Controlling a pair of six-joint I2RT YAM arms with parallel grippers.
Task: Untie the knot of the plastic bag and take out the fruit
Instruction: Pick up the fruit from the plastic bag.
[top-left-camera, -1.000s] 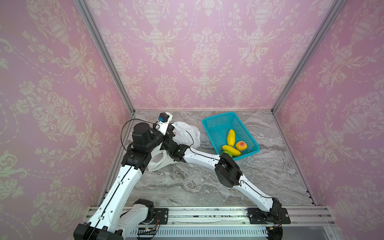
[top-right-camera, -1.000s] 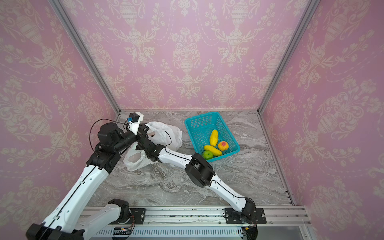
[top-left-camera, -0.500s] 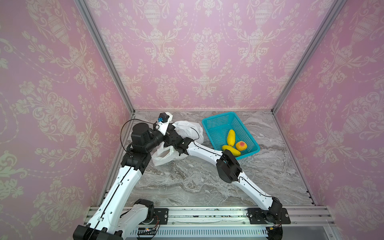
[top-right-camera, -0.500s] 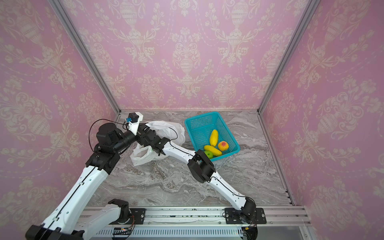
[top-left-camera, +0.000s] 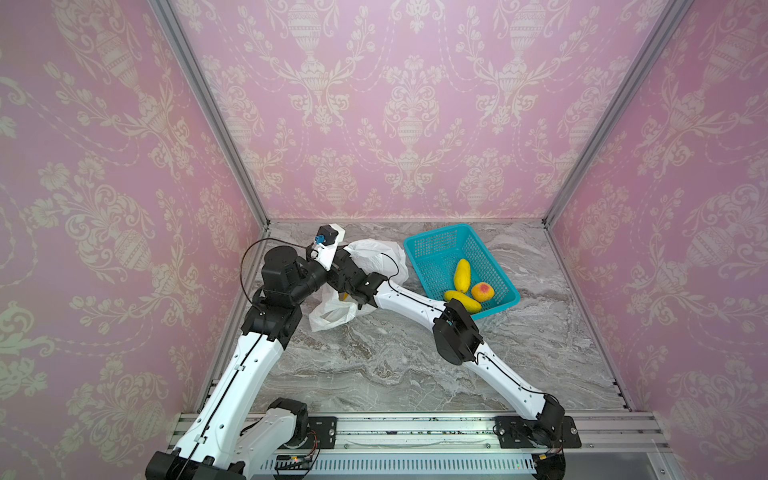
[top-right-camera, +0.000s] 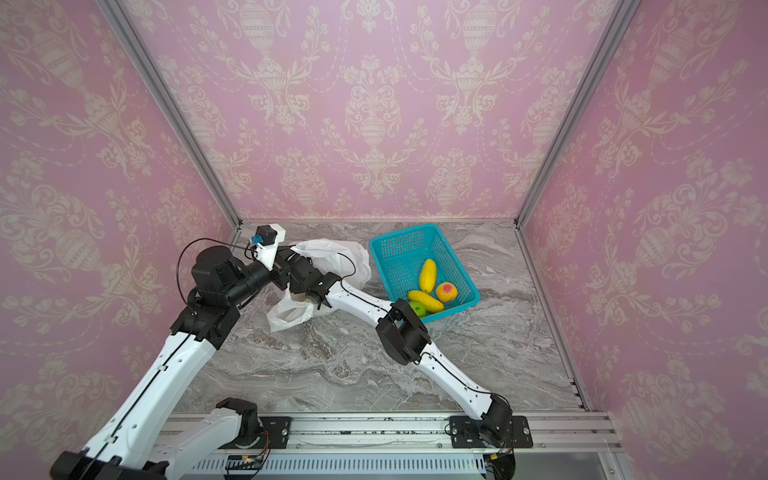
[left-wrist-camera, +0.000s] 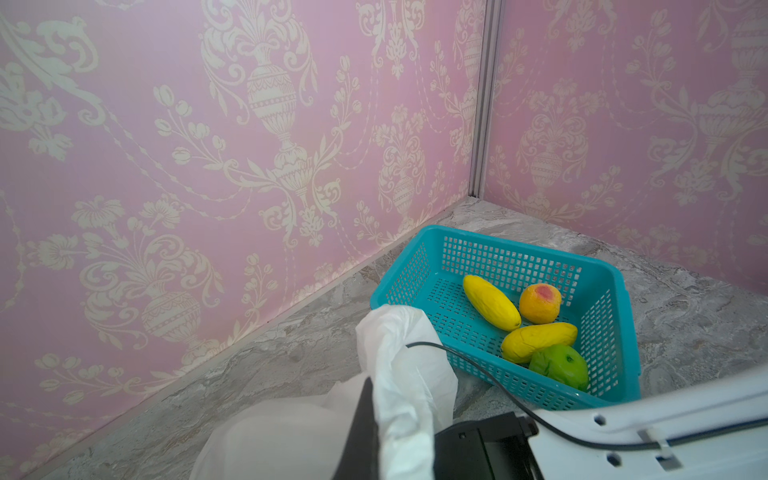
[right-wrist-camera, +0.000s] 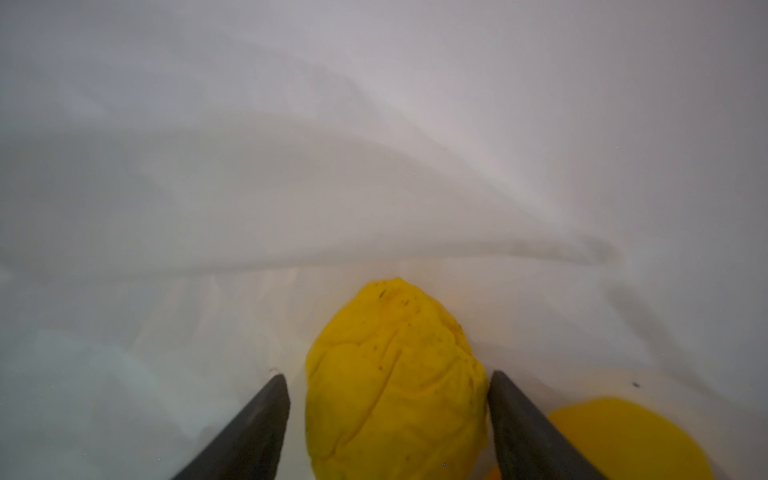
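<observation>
- Background: pink damask walls (top-left-camera: 374, 104) on three sides, alu posts at the corners. Floor is a grey marble tabletop (top-left-camera: 374, 365).
- L arm (top-left-camera: 249, 365) & R arm (top-left-camera: 411, 301): white links, black joints. Both reach from the front rail to a spot just beside the basket, on the robot's left of it, where the wrists meet at the bag.
- Basket (top-left-camera: 440, 245) (landmark): teal, perforated, rectangular. It stands toward the back wall, set at an angle to it.
- Plastic bag (top-left-camera: 378, 253): thin, white, translucent, crumpled, just beside the basket on the robot's left. Cannot tell whether film and rim touch. The upper edge is raised near the basket's back corner; the lower part (top-right-camera: 286, 316) lies on the marble, farther from the basket.
- L gripper (left-wrist-camera: 368, 399): closed on a fold of bag film, which drapes over its dark finger. The basket shows beyond it in the left wrist view.
- R gripper (right-wrist-camera: 388, 374): inside the bag, film (right-wrist-camera: 374, 145) all round. Jaws stand apart, astride a yellow fruit (right-wrist-camera: 395, 407). One finger (right-wrist-camera: 515, 419) touches it; the other shows a thin gap.
- Orange-yellow fruit (right-wrist-camera: 623, 440): also in the bag, just beside the jaws.
- Fruit in the basket, 4 pcs, at its front end:
  - two long yellow fruits (top-left-camera: 462, 272) (top-left-camera: 464, 302)
  - an orange-red fruit (top-left-camera: 482, 291) touching both
  - a green fruit (top-right-camera: 417, 308) at the front corner, partly behind the R arm's elbow in a top view
</observation>
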